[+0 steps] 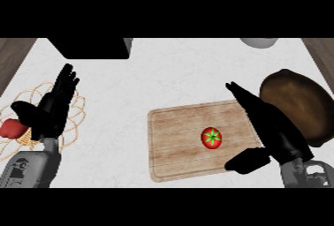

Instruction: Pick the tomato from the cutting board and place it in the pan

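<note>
A red tomato (211, 137) with a green star-shaped top lies on the wooden cutting board (179, 145), right of the board's middle. My right hand (274, 128) hangs over the board's right edge, fingers straight and pointing up-left, thumb (248, 160) spread below the tomato's right side; it holds nothing. The dark brown pan (306, 101) sits just right of the board, partly behind this hand. My left hand (53, 106) rests open at the far left, fingers up.
A wire basket (75, 119) with a red item (12, 128) lies under the left hand. A black block (94, 47) stands at the back, a pale bowl (261, 42) at the back right. Wooden strips border the white counter on both sides.
</note>
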`<state>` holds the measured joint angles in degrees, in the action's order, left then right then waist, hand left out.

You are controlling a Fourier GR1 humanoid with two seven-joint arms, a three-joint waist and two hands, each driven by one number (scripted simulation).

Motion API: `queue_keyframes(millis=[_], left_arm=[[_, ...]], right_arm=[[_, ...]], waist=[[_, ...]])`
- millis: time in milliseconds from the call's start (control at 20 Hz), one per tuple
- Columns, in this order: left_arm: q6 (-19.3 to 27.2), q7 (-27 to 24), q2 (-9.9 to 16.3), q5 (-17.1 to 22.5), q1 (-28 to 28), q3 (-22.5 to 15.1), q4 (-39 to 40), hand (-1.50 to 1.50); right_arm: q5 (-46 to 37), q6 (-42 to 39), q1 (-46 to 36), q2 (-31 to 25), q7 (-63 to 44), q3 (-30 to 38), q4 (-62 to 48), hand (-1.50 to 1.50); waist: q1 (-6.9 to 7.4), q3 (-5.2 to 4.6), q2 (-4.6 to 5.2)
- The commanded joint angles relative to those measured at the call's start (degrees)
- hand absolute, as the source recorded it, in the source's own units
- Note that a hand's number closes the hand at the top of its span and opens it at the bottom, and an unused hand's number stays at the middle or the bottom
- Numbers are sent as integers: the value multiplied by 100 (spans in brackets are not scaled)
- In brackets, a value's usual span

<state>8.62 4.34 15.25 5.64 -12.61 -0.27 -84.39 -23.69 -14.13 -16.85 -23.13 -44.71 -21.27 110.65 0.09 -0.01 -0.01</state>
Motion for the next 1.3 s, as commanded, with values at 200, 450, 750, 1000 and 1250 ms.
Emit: queue_keyframes(millis=[200,450,750,1000,1250], left_arm=[[-332,159,94,1,90,254,-246,0],[-315,25,-39,-147,226,279,-171,0],[-105,553,-294,-318,-234,168,-299,0],[-306,17,-273,-250,35,352,29,0],[-473,-17,-141,-243,94,540,-79,0]], right_arm=[[-6,-628,133,307,509,327,-504,-150],[-487,-704,66,605,889,67,-1041,-150],[-812,-1057,-133,975,415,1,-1035,-150],[-1466,-1138,170,875,383,-457,-1258,-150],[-1464,-1647,-319,1113,284,-45,-1750,-150]], waist=[[11,1,-2],[18,1,0],[7,1,-6],[-13,-1,-2],[8,0,0]])
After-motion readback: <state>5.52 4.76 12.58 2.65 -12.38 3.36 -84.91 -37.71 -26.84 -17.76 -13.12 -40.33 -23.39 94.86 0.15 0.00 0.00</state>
